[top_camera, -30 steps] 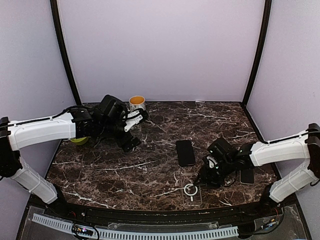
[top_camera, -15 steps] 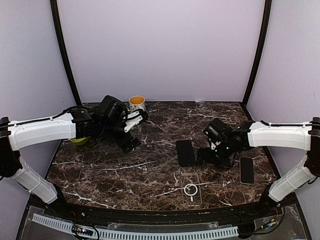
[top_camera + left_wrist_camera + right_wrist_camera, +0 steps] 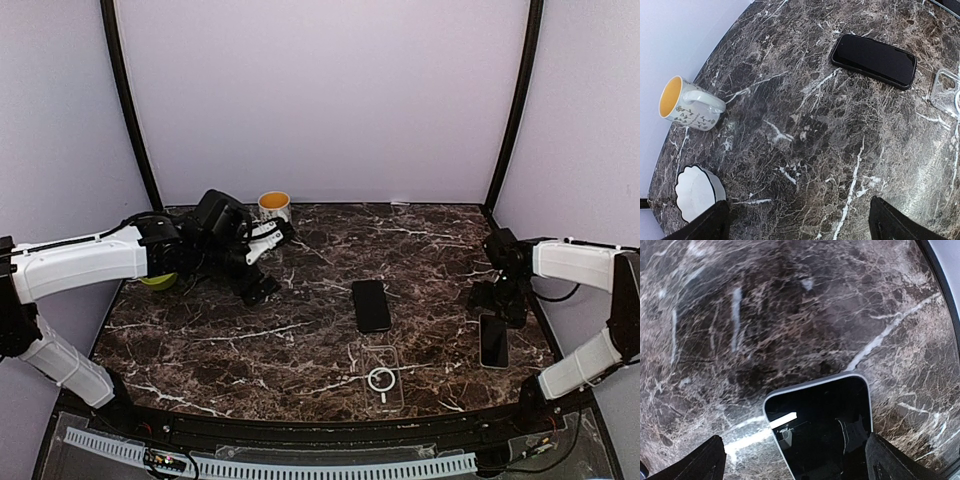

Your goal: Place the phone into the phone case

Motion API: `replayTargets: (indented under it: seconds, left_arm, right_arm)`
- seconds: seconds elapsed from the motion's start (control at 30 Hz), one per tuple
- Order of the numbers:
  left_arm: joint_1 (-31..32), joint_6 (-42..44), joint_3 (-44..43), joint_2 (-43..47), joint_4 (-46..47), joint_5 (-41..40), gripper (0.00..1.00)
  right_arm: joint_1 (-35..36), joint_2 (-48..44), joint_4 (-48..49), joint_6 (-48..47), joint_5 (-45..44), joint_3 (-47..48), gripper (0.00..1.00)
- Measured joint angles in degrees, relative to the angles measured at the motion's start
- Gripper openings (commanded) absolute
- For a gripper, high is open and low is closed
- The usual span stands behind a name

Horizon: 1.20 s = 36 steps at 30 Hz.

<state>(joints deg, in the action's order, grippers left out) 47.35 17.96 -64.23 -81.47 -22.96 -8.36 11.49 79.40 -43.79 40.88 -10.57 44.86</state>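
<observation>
Right claw (image 3: 499, 299) has swung from the case (image 3: 381, 378) over to the far-right phone (image 3: 493, 341), jaws now wide and empty (left claw (image 3: 264, 262) gapes too), so nothing's cased yet.

Table top (image 3: 250, 350): polished dark marble-look slab, white-veined, glossy.
Phone case (image 3: 383, 377): clear plastic, smooth.
Black phone (image 3: 371, 305): glossy glass face (faintly reflective).
Mug (image 3: 690, 107): glazed ceramic.
</observation>
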Motion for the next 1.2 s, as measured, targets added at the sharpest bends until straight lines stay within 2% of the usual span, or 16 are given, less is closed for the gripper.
replayTargets:
  seconds: [0.5, 0.67, 0.9, 1.07, 1.2]
  left_arm:
    - [0.0, -0.7, 0.2, 2.3, -1.9, 3.8, 0.99]
    - [0.0, -0.9, 0.2, 2.4, -2.9, 4.9, 0.99]
    - [0.0, -1.2, 0.2, 4.0, -3.3, 6.6, 0.99]
    - [0.0, -1.2, 0.2, 4.3, -3.4, 7.3, 0.99]
    - [0.0, -1.2, 0.2, 4.3, -3.5, 7.5, 0.99]
  right_arm:
    - [-10.1, 4.9, -3.6, -8.8, 7.0, -0.2, 0.99]
    - [-10.9, 7.2, -4.0, -11.2, 10.6, 0.3, 0.98]
    - [-8.9, 7.5, -4.4, -11.5, 10.3, 0.7, 0.98]
    - [-3.5, 7.8, -4.0, -10.6, 9.9, 1.0, 0.85]
    - [-1.6, 7.8, -3.6, -9.7, 9.4, 1.0, 0.67]
